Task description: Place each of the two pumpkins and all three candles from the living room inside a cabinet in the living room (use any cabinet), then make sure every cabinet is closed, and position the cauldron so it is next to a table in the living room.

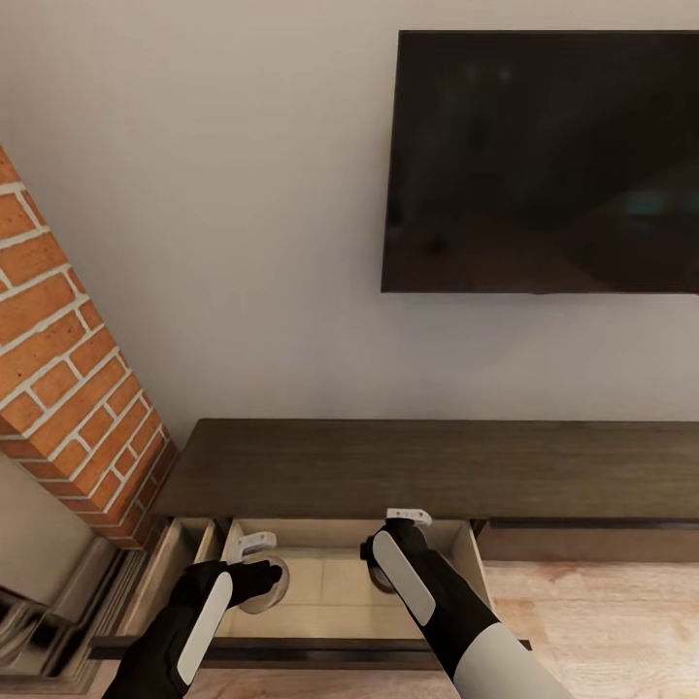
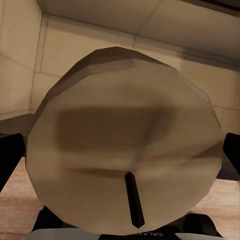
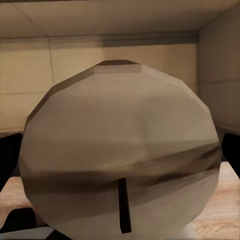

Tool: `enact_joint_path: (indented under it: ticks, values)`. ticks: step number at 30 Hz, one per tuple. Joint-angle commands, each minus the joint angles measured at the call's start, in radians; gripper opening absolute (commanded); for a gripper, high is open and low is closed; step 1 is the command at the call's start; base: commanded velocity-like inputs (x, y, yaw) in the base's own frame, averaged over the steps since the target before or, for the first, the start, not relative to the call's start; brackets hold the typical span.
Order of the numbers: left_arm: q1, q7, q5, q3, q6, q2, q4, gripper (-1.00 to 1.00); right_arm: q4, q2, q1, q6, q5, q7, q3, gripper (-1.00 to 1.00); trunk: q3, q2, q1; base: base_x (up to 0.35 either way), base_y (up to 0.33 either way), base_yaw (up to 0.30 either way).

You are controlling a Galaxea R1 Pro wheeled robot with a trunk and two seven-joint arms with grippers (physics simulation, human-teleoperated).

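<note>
The cabinet [image 1: 427, 468] is the long low dark brown unit against the wall, with one drawer [image 1: 335, 607] pulled out and showing a pale wood floor. Both grippers reach down into that drawer. My left gripper [image 1: 256, 573] is shut on a grey-beige candle [image 1: 268, 590] near the drawer's left side. In the left wrist view the candle [image 2: 125, 145] is close up, dark wick visible, between black fingers [image 2: 10, 160]. My right gripper [image 1: 386, 568] is shut on a second candle [image 3: 120, 150], held over the drawer's right part, and the arm mostly hides it in the head view.
A black TV [image 1: 544, 160] hangs on the wall above the cabinet. A red brick column [image 1: 68, 369] stands at the left, close to the cabinet's end. The drawer's dark front [image 1: 291, 649] juts out toward me. Wood floor [image 1: 602, 621] lies at the right.
</note>
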Motion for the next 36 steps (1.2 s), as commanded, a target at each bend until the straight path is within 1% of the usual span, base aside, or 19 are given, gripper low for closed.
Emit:
enact_joint_path:
  ticks: [1, 9, 17, 24, 30, 36]
  values:
    - [0.000, 0.003, -0.002, 0.000, 0.000, 0.000, 0.000, -1.00, 0.001, 0.000, 0.000, 0.002, 0.000, -0.001, 0.000, -1.00, -0.003, -0.007, 0.004, 0.000, 0.000, 0.000]
    - [0.000, 0.002, -0.001, 0.000, -0.001, -0.001, -0.002, -1.00, 0.023, 0.000, 0.000, 0.004, -0.002, 0.001, 0.000, -1.00, -0.028, -0.063, 0.034, 0.000, 0.000, 0.000]
    - [-0.015, 0.007, 0.001, 0.000, -0.010, -0.001, 0.008, -1.00, 0.048, 0.000, 0.001, -0.018, -0.006, 0.035, -0.001, -1.00, -0.053, -0.119, 0.065, 0.000, 0.000, 0.000]
    - [-0.017, 0.006, -0.005, -0.001, -0.016, -0.020, 0.016, -1.00, 0.059, 0.000, 0.001, -0.040, -0.006, 0.038, -0.001, -1.00, -0.075, -0.168, 0.092, 0.000, 0.000, 0.000]
    - [-0.017, 0.006, -0.006, -0.003, -0.016, -0.026, 0.017, -1.00, 0.061, 0.000, 0.001, -0.085, -0.006, 0.039, 0.000, -1.00, -0.094, -0.210, 0.115, 0.000, 0.000, 0.000]
    - [-0.017, 0.006, -0.008, -0.003, -0.016, -0.028, 0.017, -1.00, 0.065, 0.000, 0.001, -0.096, -0.006, 0.044, 0.001, -1.00, -0.113, -0.252, 0.138, 0.000, 0.000, 0.000]
